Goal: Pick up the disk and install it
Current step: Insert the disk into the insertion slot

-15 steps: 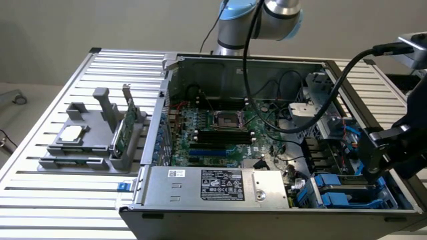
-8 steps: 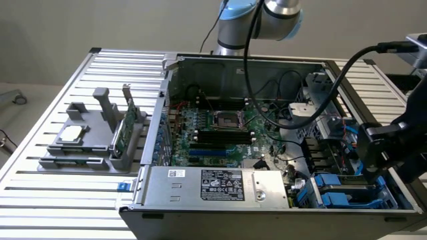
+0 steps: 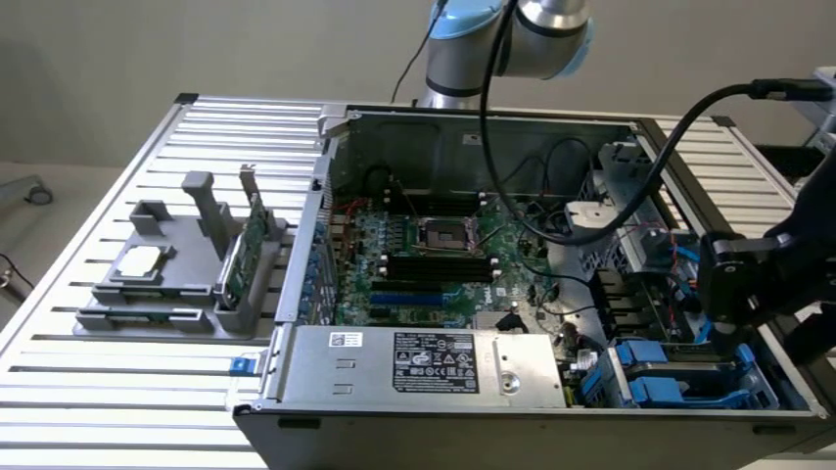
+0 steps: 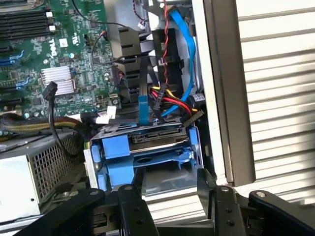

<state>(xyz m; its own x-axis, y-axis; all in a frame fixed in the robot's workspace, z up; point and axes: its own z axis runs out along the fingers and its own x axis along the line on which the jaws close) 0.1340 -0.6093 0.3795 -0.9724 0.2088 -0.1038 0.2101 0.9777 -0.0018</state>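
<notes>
The disk [image 4: 158,134] sits in the drive cage at a corner of the open computer case, its connector edge showing and blue carrier rails [image 4: 118,147] around it. In the exterior view the blue carriers [image 3: 657,370] lie at the case's near corner on the exterior view's right. My gripper [image 4: 170,199] hovers just over that cage, open, with nothing between its black fingers [image 4: 132,209]. In the exterior view the gripper [image 3: 726,328] hangs above the drive bay and is apart from the disk.
The case holds a green motherboard [image 3: 432,250], a silver power supply [image 3: 418,364] and loose blue, red and black cables [image 4: 170,93] right behind the cage. On the slatted table [image 3: 117,392], at the exterior view's left, a grey fixture [image 3: 170,294] carries a silver chip [image 3: 143,260] and a green card [image 3: 249,240].
</notes>
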